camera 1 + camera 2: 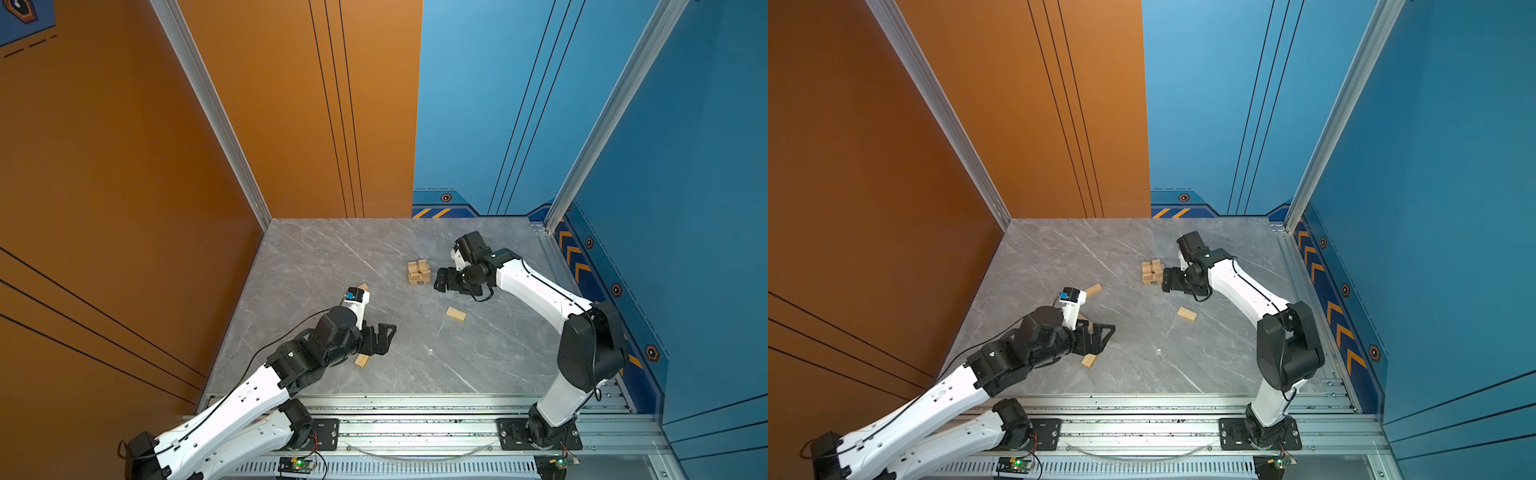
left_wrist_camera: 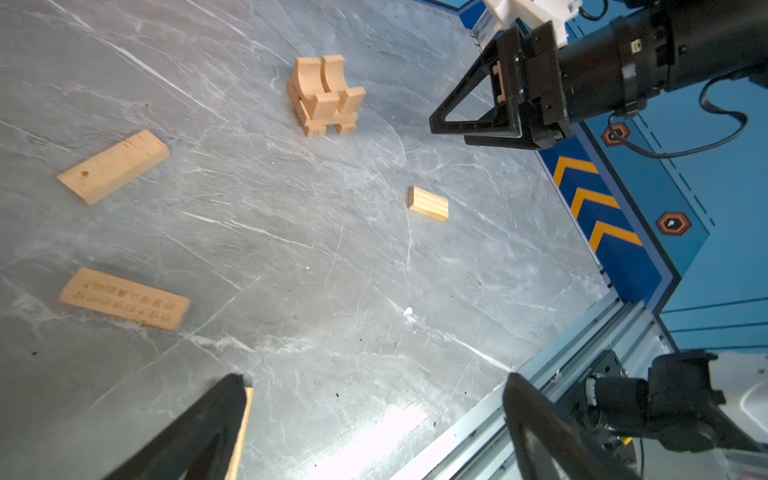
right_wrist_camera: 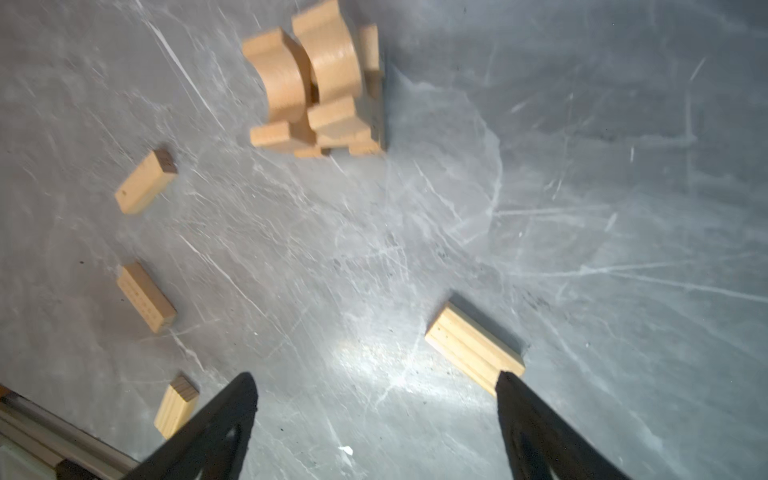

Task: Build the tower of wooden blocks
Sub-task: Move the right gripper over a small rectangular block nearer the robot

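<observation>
Grey marble-pattern tabletop [image 1: 332,257]: wide bare room in middle, toward far edge.
Left gripper [image 2: 374,378]: fingers spread wide, empty, raised at front-middle.
Right gripper [image 3: 376,378]: spread wide, empty, just beside tower, not touching.
Compact pale wooden block tower [image 1: 419,272]: right of centre, well off edges; two half-ring arches [image 2: 320,75] on top, hollows up.
Flat grooved wooden slab [image 1: 456,314]: alone, nearer front than tower, long axis slanted, grooves along it.
Short wooden bar [image 1: 361,360]: partly under left gripper.

Both arms wear glossy white shells between chunky black joints. A thin black cable [image 2: 669,157] trails along each: the left arm [image 1: 249,395] and the right arm [image 1: 532,286] alike. Each has a black base plate [image 1: 513,440] with silver screws (a green-lit circuit board [image 1: 296,462] sits below). The fingers [image 2: 478,126] are black open triangular frames.
</observation>
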Tool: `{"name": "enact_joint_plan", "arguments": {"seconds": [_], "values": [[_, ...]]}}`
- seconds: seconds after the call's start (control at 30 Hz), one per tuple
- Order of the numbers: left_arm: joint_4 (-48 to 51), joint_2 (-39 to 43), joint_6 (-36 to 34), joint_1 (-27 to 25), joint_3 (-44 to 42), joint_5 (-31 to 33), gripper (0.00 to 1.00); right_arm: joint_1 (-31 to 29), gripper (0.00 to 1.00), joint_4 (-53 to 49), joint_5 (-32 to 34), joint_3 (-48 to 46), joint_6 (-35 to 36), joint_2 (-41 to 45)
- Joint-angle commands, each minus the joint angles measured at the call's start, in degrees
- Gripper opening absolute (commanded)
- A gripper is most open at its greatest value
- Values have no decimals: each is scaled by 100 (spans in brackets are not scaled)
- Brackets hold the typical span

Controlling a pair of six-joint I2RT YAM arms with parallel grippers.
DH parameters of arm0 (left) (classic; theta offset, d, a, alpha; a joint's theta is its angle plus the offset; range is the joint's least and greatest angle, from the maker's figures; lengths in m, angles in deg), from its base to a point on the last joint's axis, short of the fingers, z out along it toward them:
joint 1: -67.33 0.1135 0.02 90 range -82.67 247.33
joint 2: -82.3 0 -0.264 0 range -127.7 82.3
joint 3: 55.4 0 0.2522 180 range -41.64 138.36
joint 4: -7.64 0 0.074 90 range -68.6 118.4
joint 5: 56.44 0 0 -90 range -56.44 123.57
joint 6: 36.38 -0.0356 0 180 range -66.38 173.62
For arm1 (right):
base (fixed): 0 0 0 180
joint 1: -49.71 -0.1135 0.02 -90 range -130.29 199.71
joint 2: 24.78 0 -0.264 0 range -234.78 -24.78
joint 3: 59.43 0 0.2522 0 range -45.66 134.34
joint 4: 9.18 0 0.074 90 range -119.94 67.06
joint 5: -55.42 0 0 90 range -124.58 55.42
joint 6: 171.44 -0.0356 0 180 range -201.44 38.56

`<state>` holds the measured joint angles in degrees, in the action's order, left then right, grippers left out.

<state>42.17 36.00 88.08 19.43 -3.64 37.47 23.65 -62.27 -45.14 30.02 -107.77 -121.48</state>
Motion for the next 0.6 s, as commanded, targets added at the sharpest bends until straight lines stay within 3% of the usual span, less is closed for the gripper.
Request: {"name": "enact_joint_plan", "arguments": {"seconds": [0.0,0.2,0.43,0.57], "values": [[-143,-57,206,-434,-167,618,98,-311,100,200,631,-521,-185,455],[-212,-292,276,-1467,-120,1311,98,-803,100,117,1490,-1297,-471,1285],[-257,-593,335,-2347,-69,1894,98,-934,100,74,1760,-1947,-821,2013],[-221,-628,381,-2583,-17,2044,98,-907,100,121,1828,-2211,-854,2336]]}}
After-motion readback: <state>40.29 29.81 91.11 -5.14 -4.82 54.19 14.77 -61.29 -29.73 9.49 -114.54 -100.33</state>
